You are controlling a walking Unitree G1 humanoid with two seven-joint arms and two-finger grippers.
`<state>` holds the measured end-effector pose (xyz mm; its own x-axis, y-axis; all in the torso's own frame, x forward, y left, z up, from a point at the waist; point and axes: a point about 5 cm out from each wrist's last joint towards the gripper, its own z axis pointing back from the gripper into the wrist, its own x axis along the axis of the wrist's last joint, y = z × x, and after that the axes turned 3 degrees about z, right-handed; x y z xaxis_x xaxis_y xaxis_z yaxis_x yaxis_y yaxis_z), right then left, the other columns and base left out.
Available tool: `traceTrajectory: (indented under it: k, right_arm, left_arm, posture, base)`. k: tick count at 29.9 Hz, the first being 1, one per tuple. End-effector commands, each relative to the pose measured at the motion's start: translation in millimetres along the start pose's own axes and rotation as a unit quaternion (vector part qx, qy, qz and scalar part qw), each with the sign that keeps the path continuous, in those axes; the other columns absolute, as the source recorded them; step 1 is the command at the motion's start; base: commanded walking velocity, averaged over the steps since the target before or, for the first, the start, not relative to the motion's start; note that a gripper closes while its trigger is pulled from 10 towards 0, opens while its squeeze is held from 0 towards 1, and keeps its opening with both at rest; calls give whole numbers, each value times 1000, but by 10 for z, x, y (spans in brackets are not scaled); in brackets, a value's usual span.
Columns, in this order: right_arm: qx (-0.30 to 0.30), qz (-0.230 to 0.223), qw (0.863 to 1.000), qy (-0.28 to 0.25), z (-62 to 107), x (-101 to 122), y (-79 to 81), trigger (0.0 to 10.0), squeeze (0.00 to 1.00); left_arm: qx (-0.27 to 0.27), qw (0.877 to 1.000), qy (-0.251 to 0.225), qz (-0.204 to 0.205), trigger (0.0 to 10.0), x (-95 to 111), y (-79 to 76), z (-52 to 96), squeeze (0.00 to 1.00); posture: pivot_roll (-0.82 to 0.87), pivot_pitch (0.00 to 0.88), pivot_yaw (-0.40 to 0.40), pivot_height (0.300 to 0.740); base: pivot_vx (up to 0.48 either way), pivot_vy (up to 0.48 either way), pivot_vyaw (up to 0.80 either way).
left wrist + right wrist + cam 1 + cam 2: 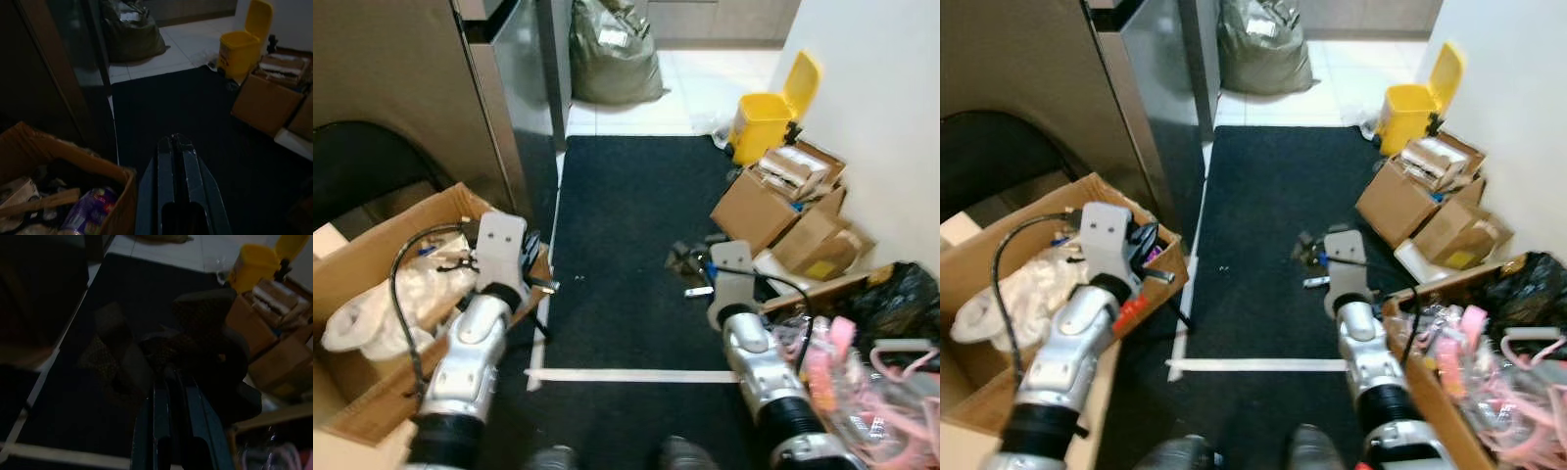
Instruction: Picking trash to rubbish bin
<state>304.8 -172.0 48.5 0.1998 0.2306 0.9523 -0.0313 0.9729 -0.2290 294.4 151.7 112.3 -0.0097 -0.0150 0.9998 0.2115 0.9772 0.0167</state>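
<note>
From the head camera, the robot stands on a dark floor mat (pixel 636 225) crossed by a strip of white tape (pixel 636 375). A yellow plastic rubbish bin with its lid tipped open (pixel 766 119) sits at the far right edge of the mat, on the pale tiles by the white wall. Just nearer than the bin lies a heap of brown cardboard boxes (pixel 783 201). A crumpled dark brown piece of trash (pixel 685 259) is held above the mat by the right gripper (pixel 705 279), well apart from the bin. The left arm reaches forward over the corner of an open cardboard box full of white plastic and rubbish (pixel 386 294), at the robot's left. A bulging olive refuse sack (pixel 612 49) rests on the tiles at the far end.

In the left wrist view, the left gripper (pixel 177 142) hangs above the bare mat with its two black fingers pressed together, holding nothing.

In the right wrist view, which is very dark, the right gripper's fingers lie close side by side, their tips pinching the crumpled trash (pixel 161 350)
</note>
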Motion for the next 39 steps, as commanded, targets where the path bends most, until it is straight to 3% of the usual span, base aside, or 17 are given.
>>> traceTrajectory:
  k: [1, 39]
  right_arm:
    - [4, 0, 1000, -3, -5, 17, 32, 10000, 0]
    - [11, -9, 1000, -2, 15, 10, 64, 10000, 0]
  left_arm:
    - [6, 1000, 4, -3, 10000, -9, 28, 20, 0]
    - [5, 1000, 6, -5, 10000, -12, 31, 35, 0]
  posture:
    - [68, 63, 3, 740]
    - [74, 68, 4, 740]
  base:
    - [307, 0, 744]
    - [307, 0, 744]
